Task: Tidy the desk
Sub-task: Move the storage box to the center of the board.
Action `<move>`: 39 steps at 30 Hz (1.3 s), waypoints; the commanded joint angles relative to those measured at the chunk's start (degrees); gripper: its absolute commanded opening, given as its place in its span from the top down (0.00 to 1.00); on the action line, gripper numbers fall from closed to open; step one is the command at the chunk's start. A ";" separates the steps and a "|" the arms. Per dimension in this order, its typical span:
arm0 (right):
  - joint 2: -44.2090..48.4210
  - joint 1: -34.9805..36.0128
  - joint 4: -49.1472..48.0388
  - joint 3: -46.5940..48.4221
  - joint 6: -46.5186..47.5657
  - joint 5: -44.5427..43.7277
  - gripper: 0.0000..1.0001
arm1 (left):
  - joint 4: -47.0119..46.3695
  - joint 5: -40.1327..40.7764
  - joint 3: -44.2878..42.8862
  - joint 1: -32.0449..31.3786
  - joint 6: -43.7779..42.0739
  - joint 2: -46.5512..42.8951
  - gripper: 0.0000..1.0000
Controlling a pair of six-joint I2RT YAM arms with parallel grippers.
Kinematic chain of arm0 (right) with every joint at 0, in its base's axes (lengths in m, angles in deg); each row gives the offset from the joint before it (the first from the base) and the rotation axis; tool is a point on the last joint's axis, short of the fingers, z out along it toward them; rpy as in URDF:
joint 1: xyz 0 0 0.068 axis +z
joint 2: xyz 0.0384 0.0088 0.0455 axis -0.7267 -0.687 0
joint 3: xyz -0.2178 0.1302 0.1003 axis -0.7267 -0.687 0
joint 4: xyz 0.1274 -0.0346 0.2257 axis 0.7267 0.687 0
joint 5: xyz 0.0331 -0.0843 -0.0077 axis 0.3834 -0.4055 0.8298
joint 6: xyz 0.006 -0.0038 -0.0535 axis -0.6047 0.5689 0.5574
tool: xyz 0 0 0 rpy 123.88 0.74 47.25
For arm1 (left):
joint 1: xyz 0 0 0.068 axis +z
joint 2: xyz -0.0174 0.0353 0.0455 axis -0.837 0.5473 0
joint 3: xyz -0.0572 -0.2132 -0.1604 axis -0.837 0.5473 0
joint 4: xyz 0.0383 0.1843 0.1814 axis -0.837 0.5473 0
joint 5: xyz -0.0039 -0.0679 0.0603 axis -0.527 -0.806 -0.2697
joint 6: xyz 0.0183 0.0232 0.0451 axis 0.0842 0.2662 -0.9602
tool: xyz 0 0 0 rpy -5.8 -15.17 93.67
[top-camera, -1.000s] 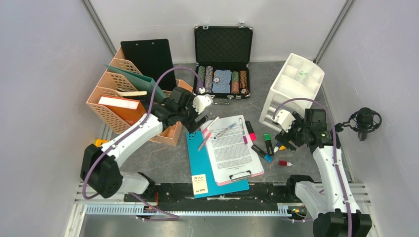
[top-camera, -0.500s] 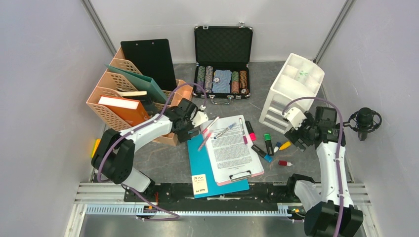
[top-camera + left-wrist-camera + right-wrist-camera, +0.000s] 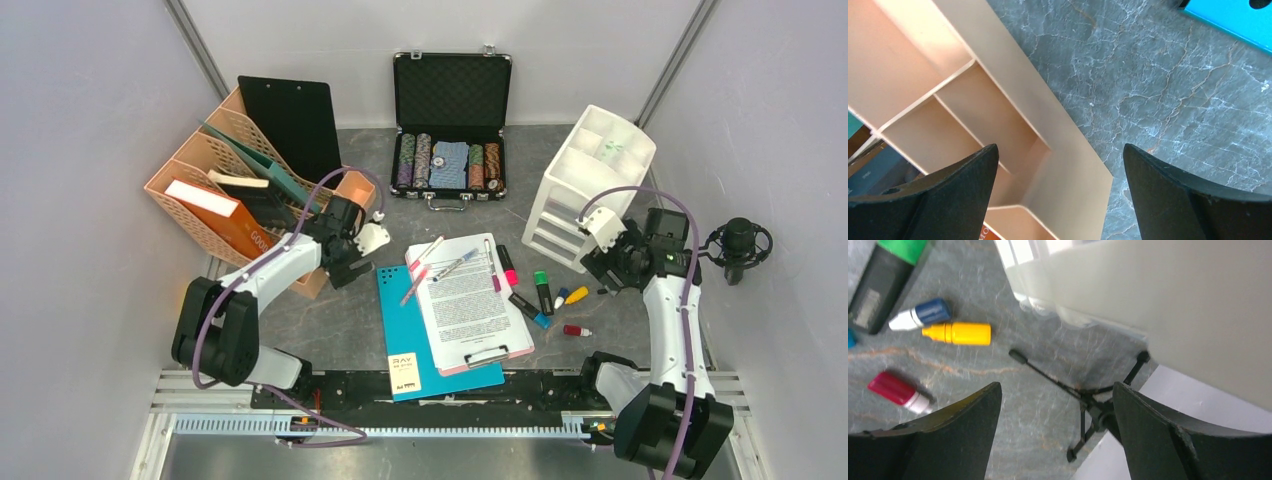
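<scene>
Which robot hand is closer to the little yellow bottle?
Right. The right gripper hovers just beside the yellow bottle; the left gripper is across the desk, over the peach file organizer.

1. On the spine of the orange book [image 3: 235, 232] in the peach file rack [image 3: 185, 165], I read white capitals beginning "GOO". The rest was cut off by the rack wall.
2. The cream label [image 3: 403, 368] at the near corner of the teal folder [image 3: 398, 310] had a top line that looked to me like "RAY". The print beneath was too small to read.
3. The sheet [image 3: 470, 295] on the pink clipboard [image 3: 490, 357] was full of printed lines, too fine for me to make out.
4. Through the right wrist camera, the green-capped highlighter [image 3: 885, 275] on the bench [image 3: 1013, 405] showed a grey label panel, blurred and unreadable.
5. Through the left wrist camera, an orange surface [image 3: 990, 233] showed a scrap of white lettering, cropped by the frame edge.
</scene>
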 commanded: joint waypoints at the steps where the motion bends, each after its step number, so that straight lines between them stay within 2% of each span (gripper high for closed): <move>1: 0.27 0.01 -11.87 -2.02 -2.04 8.03 0.15 | 1.80 -2.86 -2.20 0.50 -0.14 -4.31 0.00; 10: 1.41 0.75 -21.05 -6.20 -8.65 25.60 0.19 | 3.49 -14.23 -9.90 -0.55 7.73 -5.69 0.00; 20: 3.58 9.45 -25.47 -8.98 -12.42 37.52 0.15 | 3.26 -23.24 -20.51 -3.26 16.30 -2.66 0.00; 23: 5.86 9.57 -25.38 -8.06 -13.85 36.46 0.15 | 2.63 -23.33 -21.15 -3.63 17.17 -2.18 0.00; 30: 9.96 9.55 -20.33 1.74 -19.41 21.16 0.12 | 2.36 -21.95 -19.65 -3.82 17.58 -3.85 0.00; 36: 7.66 9.52 -19.77 9.81 -23.36 19.44 0.15 | 1.73 -20.87 -18.45 -3.83 17.49 -6.55 0.00; 39: 4.69 9.68 -19.73 12.41 -24.89 22.10 0.20 | 1.73 -20.85 -18.64 -3.82 17.51 -7.12 0.00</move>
